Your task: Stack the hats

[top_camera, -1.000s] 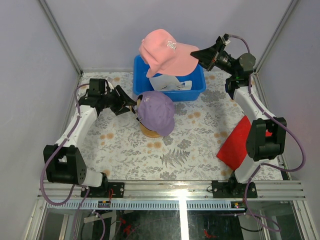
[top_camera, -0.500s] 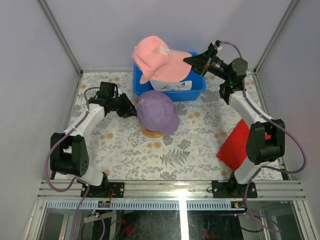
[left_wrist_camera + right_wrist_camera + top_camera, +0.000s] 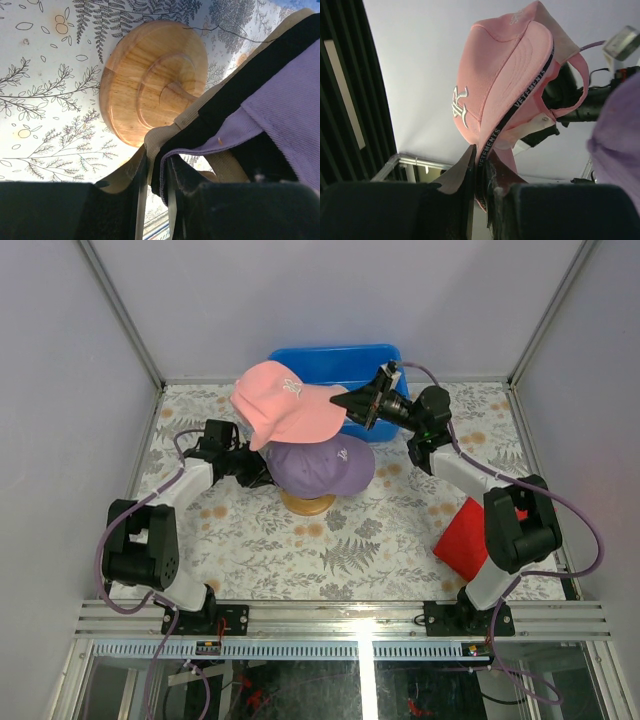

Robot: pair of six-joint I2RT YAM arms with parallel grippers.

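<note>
Floral tablecloth (image 3: 380, 530) underneath, grey walls all round. Over on the left, the left arm folds sharply at the elbow and lies low, reaching inward. The left gripper (image 3: 256, 468) has its fingers pinched on the back rim of the lavender hat (image 3: 315, 465), and the wrist view shows tan and black fabric layered at that same edge. That hat sits on the wooden dome stand (image 3: 308, 504) at mid-table. Just above it and a touch left hangs the pink hat (image 3: 275, 412), overlapping the lavender crown from overhead. The right gripper (image 3: 347, 400) is clamped tight on its edge. Behind sits the blue bin (image 3: 340, 355). The right arm stretches long and high across from the right, past the red cloth (image 3: 462, 538).
</note>
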